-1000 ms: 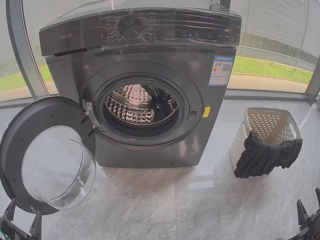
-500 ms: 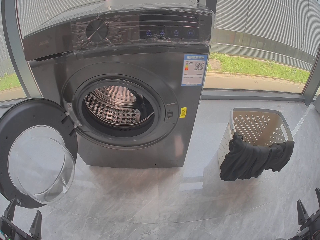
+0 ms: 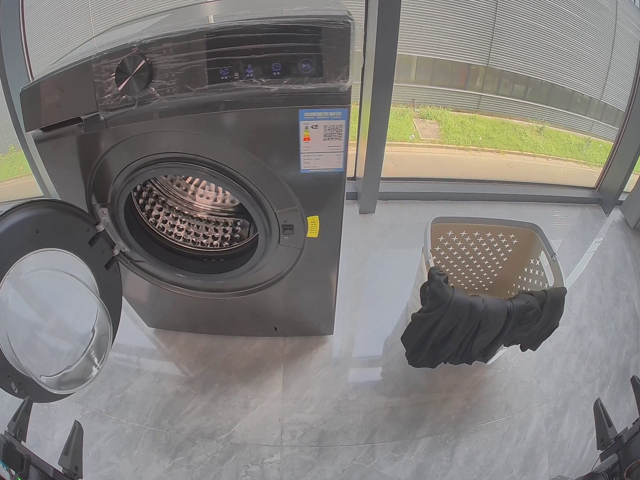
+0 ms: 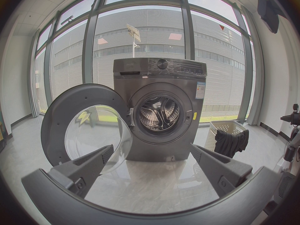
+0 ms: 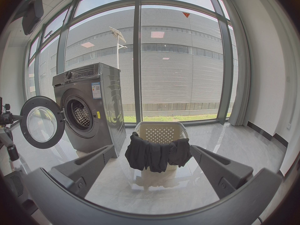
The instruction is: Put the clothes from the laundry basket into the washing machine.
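A white laundry basket (image 3: pixel 493 248) (image 5: pixel 160 131) (image 4: pixel 226 127) stands on the floor to the right of the grey washing machine (image 3: pixel 200 168) (image 4: pixel 159 107) (image 5: pixel 90 107). A black garment (image 3: pixel 473 325) (image 5: pixel 156 155) (image 4: pixel 231 142) hangs over the basket's front rim. The machine's round door (image 3: pixel 53 301) (image 4: pixel 87 125) (image 5: pixel 42 122) is swung wide to the left, and the drum (image 3: pixel 190 215) shows bare metal. My left gripper (image 3: pixel 45 428) (image 4: pixel 150 150) is open, low at the front left, well short of the machine. My right gripper (image 3: pixel 620 408) (image 5: pixel 151 150) is open at the front right, some way back from the basket.
Grey marble floor (image 3: pixel 320 401) lies bare between me and the machine and basket. Tall windows with a dark pillar (image 3: pixel 377 88) run behind both. A wall with a dark skirting (image 5: pixel 265 135) lies to the right of the basket.
The whole head view has shifted: machine and basket now sit further left in the picture, so the camera moved sideways to the right. Both grippers keep their places in the picture.
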You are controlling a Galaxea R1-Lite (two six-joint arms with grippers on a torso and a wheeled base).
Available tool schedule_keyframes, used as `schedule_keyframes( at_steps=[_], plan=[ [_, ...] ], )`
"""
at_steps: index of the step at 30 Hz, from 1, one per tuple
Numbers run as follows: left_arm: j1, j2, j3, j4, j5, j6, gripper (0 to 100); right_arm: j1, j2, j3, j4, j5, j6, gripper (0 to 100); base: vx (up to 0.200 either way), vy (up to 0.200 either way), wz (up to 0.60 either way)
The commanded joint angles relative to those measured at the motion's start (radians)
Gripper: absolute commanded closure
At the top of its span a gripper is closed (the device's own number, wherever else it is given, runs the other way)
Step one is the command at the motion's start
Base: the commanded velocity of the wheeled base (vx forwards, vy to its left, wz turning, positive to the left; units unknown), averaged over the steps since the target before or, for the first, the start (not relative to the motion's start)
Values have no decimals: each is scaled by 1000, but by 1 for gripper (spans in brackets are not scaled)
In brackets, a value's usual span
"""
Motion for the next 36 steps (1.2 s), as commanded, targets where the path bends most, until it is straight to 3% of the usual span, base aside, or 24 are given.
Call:
schedule_keyframes(
  at_steps=[1, 36],
  plan=[
    [0, -18, 16, 2, 1, 0, 0, 0, -14, 16, 0, 0, 0, 0, 0, -200, 0],
    [0, -18, 16, 0, -1, -5, 0, 0, -14, 16, 0, 0, 0, 0, 0, -200, 0]
  ],
)
